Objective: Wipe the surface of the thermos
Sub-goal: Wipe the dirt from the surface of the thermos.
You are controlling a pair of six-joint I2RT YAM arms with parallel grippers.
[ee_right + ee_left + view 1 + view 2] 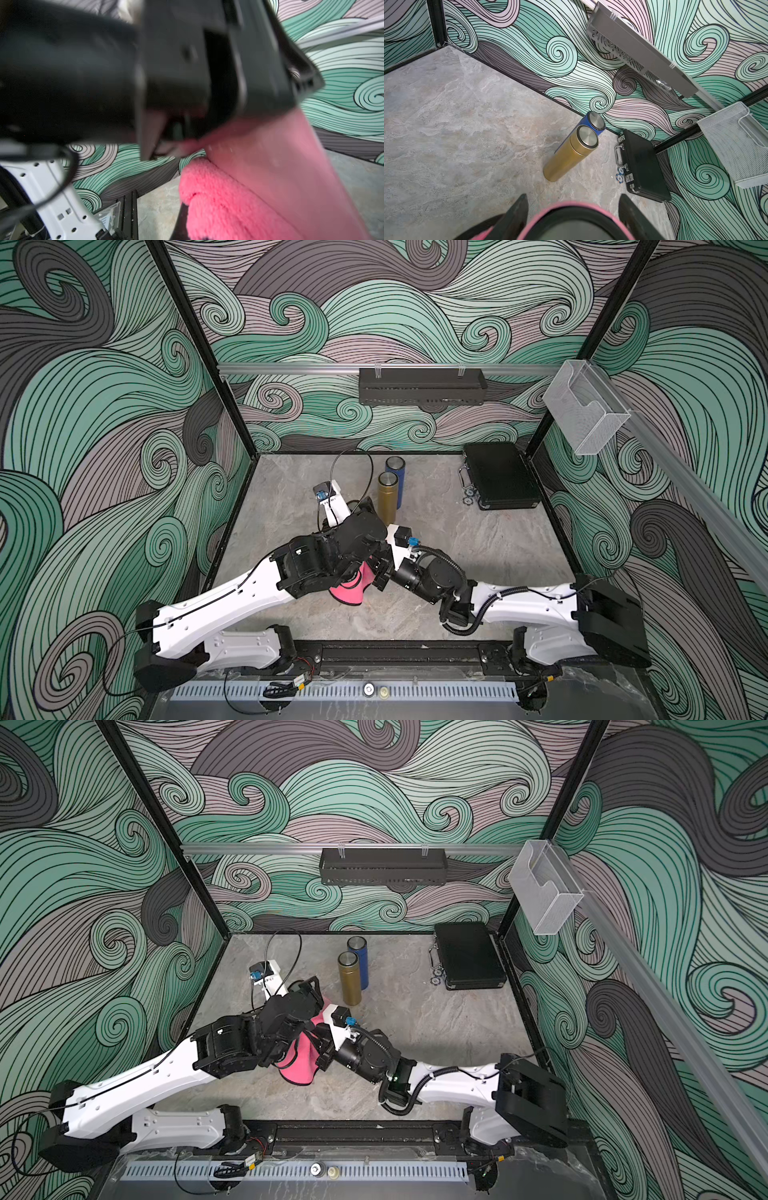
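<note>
1. Hanging just below centre in both top views, pink thermos [270, 158]: long axis steep, slightly tilted, lid end up, base toward table [478, 572].
2. Left gripper [573, 202] clenched on lid end.
3. Right gripper [321, 1050] pinching pink cloth [218, 197] against thermos.

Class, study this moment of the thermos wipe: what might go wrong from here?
1. The left gripper grips the pink thermos near its top end only, so pressure from the pink cloth might lever it loose.
2. The right gripper works so close to the left one that they may collide.
3. The upright gold thermos stands close behind; a wide swing could topple it.
</note>
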